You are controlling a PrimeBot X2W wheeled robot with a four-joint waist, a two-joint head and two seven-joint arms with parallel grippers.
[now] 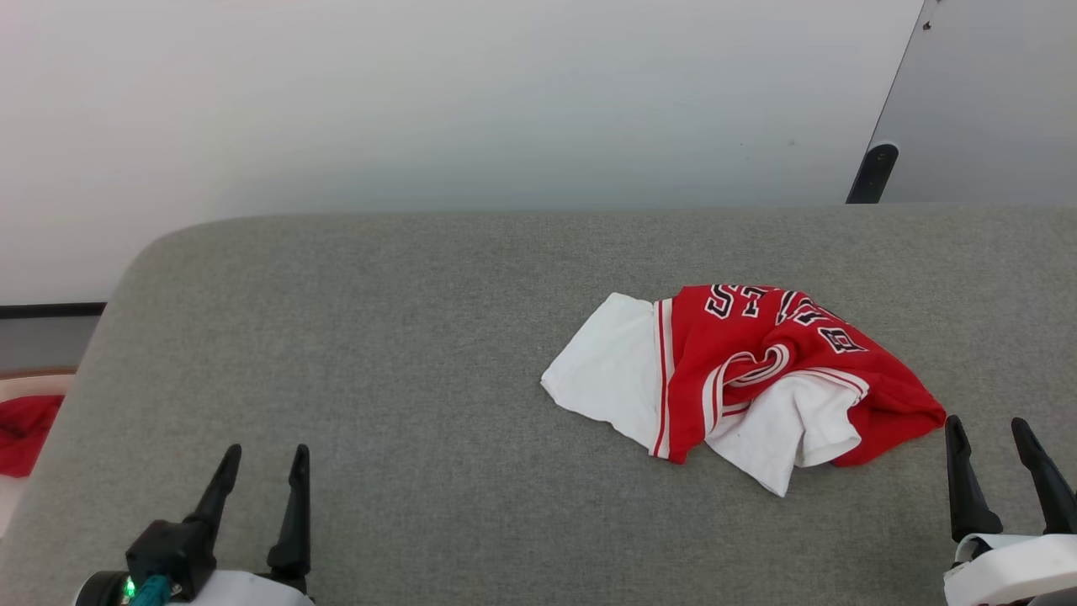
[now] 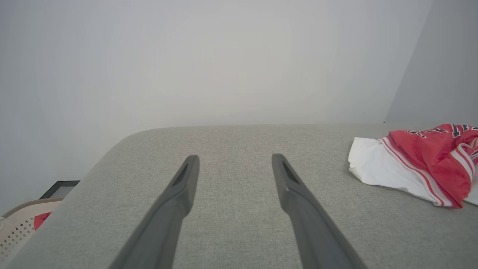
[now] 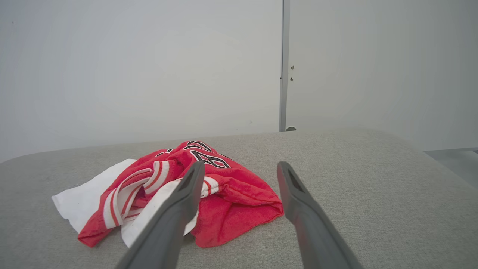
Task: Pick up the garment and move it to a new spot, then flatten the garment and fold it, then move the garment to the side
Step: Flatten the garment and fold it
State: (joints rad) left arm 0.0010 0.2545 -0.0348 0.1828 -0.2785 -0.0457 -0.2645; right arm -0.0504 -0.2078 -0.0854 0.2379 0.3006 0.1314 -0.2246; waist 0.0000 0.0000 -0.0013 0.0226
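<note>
The red and white shirt lies in a bunched heap on the grey surface, a bit right of the middle of the head view. One white sleeve sticks out to the left. The right claw is at the lower right, spread wide and holding nothing, just beside the shirt's red corner. The left claw is at the lower left, spread wide too, well apart from the shirt. A small red cloth shows at the far left edge.
</note>
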